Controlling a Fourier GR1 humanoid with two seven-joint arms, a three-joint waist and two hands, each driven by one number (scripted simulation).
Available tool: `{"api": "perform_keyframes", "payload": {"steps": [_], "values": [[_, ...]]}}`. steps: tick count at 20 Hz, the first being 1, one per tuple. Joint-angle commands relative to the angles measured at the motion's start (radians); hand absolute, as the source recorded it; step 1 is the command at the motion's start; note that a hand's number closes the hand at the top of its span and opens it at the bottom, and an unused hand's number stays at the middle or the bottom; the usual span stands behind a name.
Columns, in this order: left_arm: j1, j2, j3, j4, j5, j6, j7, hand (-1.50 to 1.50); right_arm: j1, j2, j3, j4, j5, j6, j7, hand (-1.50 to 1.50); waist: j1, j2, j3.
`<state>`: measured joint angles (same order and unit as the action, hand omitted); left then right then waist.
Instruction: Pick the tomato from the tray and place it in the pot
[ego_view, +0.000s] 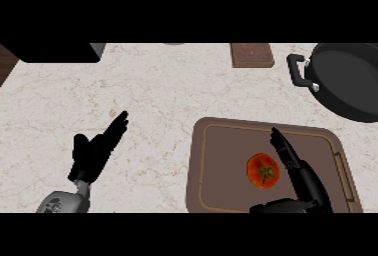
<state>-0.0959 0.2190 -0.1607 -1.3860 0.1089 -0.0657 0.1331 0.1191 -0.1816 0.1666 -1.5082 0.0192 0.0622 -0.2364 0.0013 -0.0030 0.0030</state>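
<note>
Head view is showing the right hand (299, 175), fingers straight and together, lying just beside the tomato (262, 170), which is sitting at its nine o'clock on the tray (214, 165).

We see the pale marble counter (148, 95) lit evenly and fairly brightly, with no glare and no single light source we can place. Shadows are faint: neither the tray (221, 170) nor the left hand (94, 152) throws a clear dark edge on the stone. The black pot (351, 80) and right hand (299, 172) read as flat dark masses with little inner detail.
</note>
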Motion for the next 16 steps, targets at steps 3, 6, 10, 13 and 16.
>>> {"api": "perform_keyframes", "payload": {"steps": [3,6,10,13,16], "values": [[0.045,-0.041,-0.016,0.051,-0.047,-0.014,-0.054,0.0,-0.129,0.061,-0.016,0.241,0.037,0.007,-0.105,1.5,0.003,0.004,-0.003],[0.079,-0.006,0.012,-0.014,-0.023,-0.038,-0.027,0.0,-0.15,0.038,-0.004,0.259,0.127,-0.031,-0.162,1.5,0.006,0.003,-0.003],[0.011,0.003,0.037,-0.029,-0.008,-0.036,0.04,0.0,-0.092,0.044,-0.017,0.232,0.051,0.03,-0.222,1.5,0.004,0.003,-0.002],[-0.003,-0.034,0.01,0.025,-0.047,-0.011,0.001,0.0,-0.139,0.076,-0.048,0.359,0.043,0.017,-0.325,1.5,0.01,0.008,-0.001],[-0.001,-0.037,0.006,0.004,-0.046,-0.003,0.019,0.0,-0.162,-0.204,-0.19,0.32,-0.107,0.295,-0.284,1.5,0.017,0.013,0.001]]}}
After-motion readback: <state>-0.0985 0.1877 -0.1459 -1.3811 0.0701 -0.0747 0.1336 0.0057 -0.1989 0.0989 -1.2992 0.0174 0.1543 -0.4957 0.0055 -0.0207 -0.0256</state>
